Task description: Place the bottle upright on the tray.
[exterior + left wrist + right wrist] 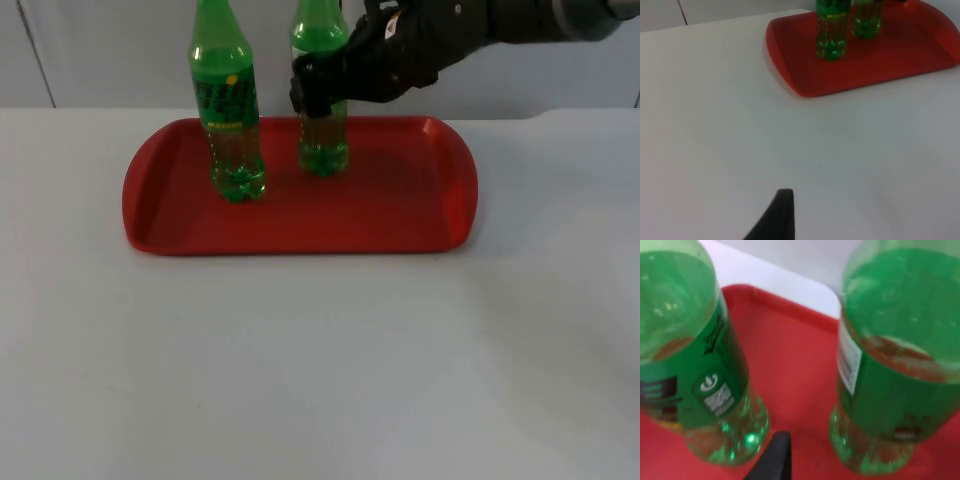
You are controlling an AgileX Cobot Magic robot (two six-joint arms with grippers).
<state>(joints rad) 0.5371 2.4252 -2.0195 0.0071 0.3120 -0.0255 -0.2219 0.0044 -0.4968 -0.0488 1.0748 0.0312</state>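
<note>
Bottle [323, 140] upright on tray [400, 215], right gripper [318, 92] open around it

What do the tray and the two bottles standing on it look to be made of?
Red tray: probably moulded plastic, going by its smooth, faintly glossy surface, rounded corners and raised rim.

Left bottle and right bottle, which is at the right gripper: clear green plastic, likely PET. Light shines through their ridged bases, and each carries a printed label wrap.

From my end I see the white counter [320, 380] running back to the pale grey partition wall [100, 50] behind it.
</note>
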